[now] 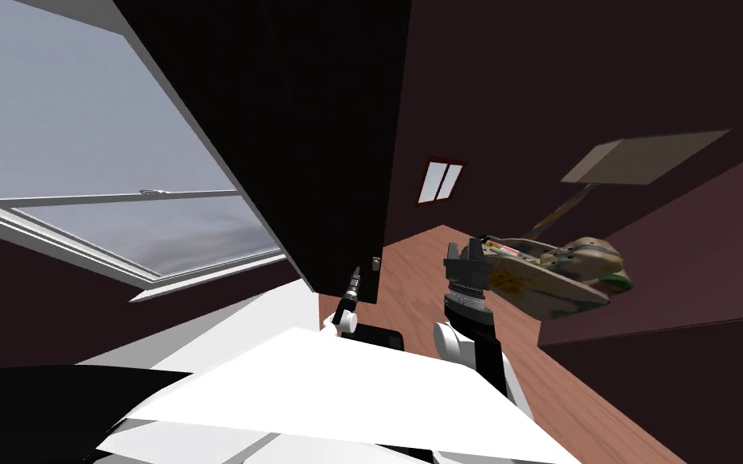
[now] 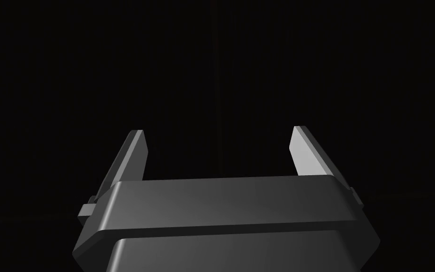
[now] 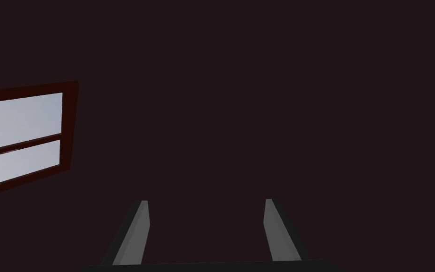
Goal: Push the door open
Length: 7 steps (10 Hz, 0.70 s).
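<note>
— So, where was the door (image 1: 305, 121) in the head view, and what was around it?

— It was a big dark slab, top middle of the frame, slanting down to just below centre. Its free edge ran down the middle, with a small latch plate (image 1: 375, 262) near the lower end. A large window (image 1: 80, 153) took up the upper left. Right of the edge you could see wood floor (image 1: 434, 302), maroon walls (image 1: 603, 64) and a small red-framed window (image 1: 442, 180) on the far one.

— Anything standing in the way?

— Mostly the robot's own hands, tbh. The left gripper (image 2: 217, 130) was right up at the slab's lower end, just beside that latch plate. Its blades were spread apart and it faced a flat black surface. I couldn't tell whether the tips touched it. The right gripper (image 3: 205, 202) hung right of centre over the floor, off to the right of the door's edge, blades spread apart too.

— Any containers?

— Kind of? A mottled tan-and-green shape (image 1: 563, 278) sat at middle right, next to the right gripper in the frame. It was shallow and a bit boat-like. A flat tan panel (image 1: 644, 157) stood above it on a thin stem. Some small bits lay on top of the shape, one with a red-and-white patch, but they were too blurry to name. Honestly couldn't tell if it was a proper container at all.
</note>
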Available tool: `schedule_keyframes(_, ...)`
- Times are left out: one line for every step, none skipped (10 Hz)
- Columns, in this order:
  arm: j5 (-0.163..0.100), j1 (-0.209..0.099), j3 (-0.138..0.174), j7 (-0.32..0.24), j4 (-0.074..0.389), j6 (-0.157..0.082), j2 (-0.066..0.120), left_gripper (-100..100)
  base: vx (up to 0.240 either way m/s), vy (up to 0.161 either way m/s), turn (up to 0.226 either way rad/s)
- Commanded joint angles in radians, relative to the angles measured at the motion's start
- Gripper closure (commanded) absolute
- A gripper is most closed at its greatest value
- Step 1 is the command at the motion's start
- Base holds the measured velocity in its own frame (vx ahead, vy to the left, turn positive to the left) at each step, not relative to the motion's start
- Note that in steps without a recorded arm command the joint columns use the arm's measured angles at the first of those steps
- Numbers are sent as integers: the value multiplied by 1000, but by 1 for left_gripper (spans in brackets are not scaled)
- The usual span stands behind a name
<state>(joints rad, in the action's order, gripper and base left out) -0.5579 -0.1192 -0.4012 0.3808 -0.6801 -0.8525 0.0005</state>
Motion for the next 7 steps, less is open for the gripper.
schedule_keyframes(15, 9, -24, -8, -11, 9, -18, -100, -101, -111, 291)
schedule_keyframes(20, 13, -32, -10, -16, 12, -26, -100, -108, -150, 144)
schedule_keyframes(24, 15, -38, -12, -19, 14, -32, -100, -110, -179, 68)
schedule_keyframes(27, 17, -43, -13, -22, 16, -37, -100, -112, -173, 65)
schedule_keyframes(29, 19, -46, -14, -24, 18, -41, -100, -75, -114, 41)
schedule_keyframes(27, 16, -43, -14, -21, 16, -38, -100, -35, -54, 12)
schedule_keyframes(28, 16, -43, -14, -22, 17, -25, -100, 74, 63, 5)
